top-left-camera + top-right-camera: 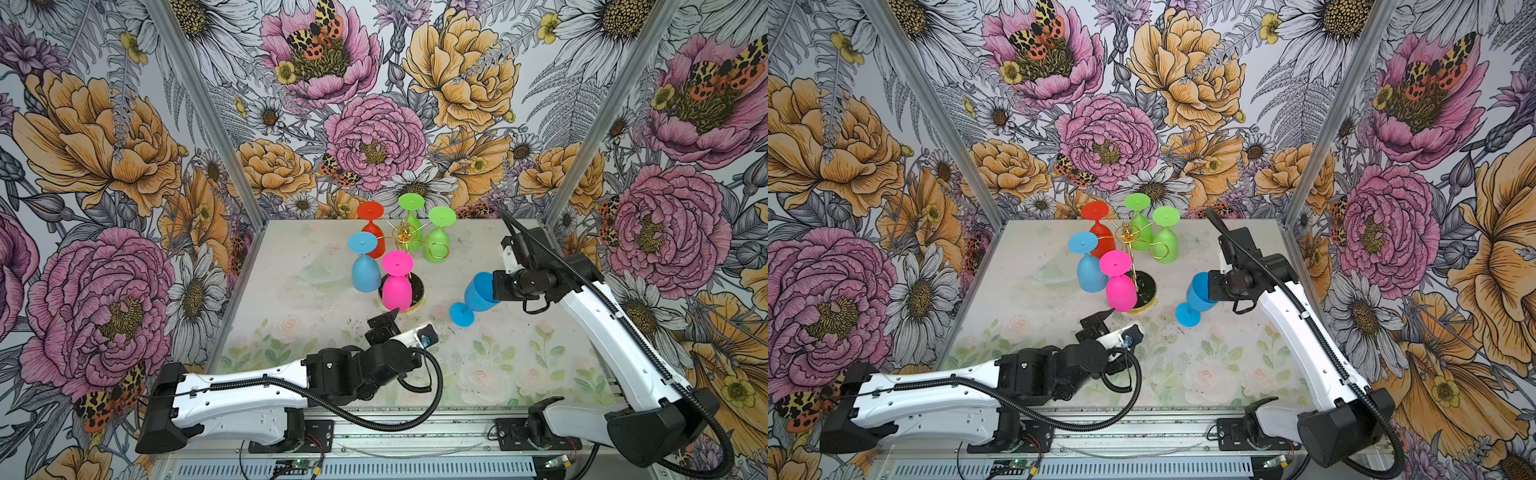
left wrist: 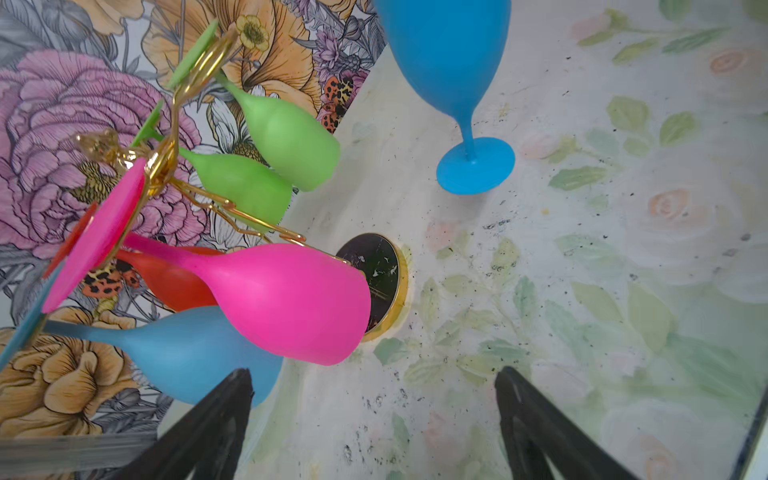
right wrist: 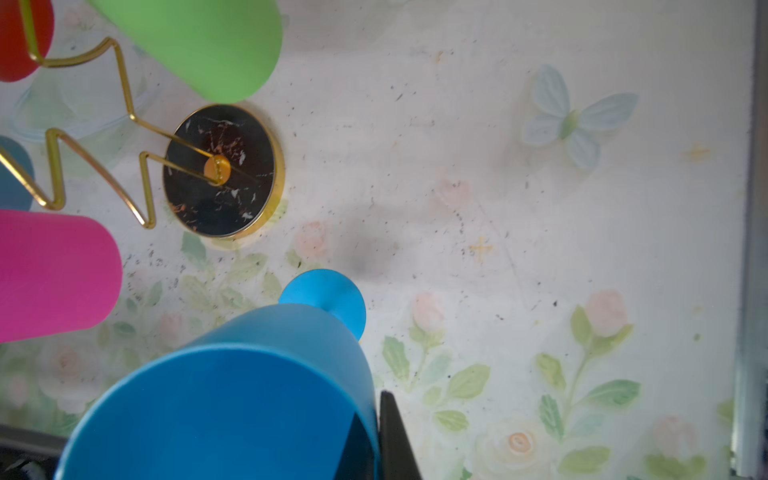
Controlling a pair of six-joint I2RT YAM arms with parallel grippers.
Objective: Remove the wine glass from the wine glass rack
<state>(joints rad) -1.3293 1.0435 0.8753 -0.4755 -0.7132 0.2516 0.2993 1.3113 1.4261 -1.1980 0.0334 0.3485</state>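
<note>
My right gripper [image 1: 492, 286] is pinched on the rim wall of the blue wine glass [image 1: 473, 297], right of centre in both top views, clear of the wine glass rack [image 1: 406, 235]. The glass is tilted, with its foot above the table [image 1: 519, 374]; how far above, I cannot tell. It looks matte, light and probably plastic, so a rim pinch may let it pivot, and I judge the stem a steadier hold. My left gripper [image 2: 374, 386] is spread wide and empty, just below the hanging pink wine glass [image 1: 397, 291]. The tabletop is pale, floral-printed and speckled. Floral wallpaper [image 1: 374, 83] closes in three sides.
</note>
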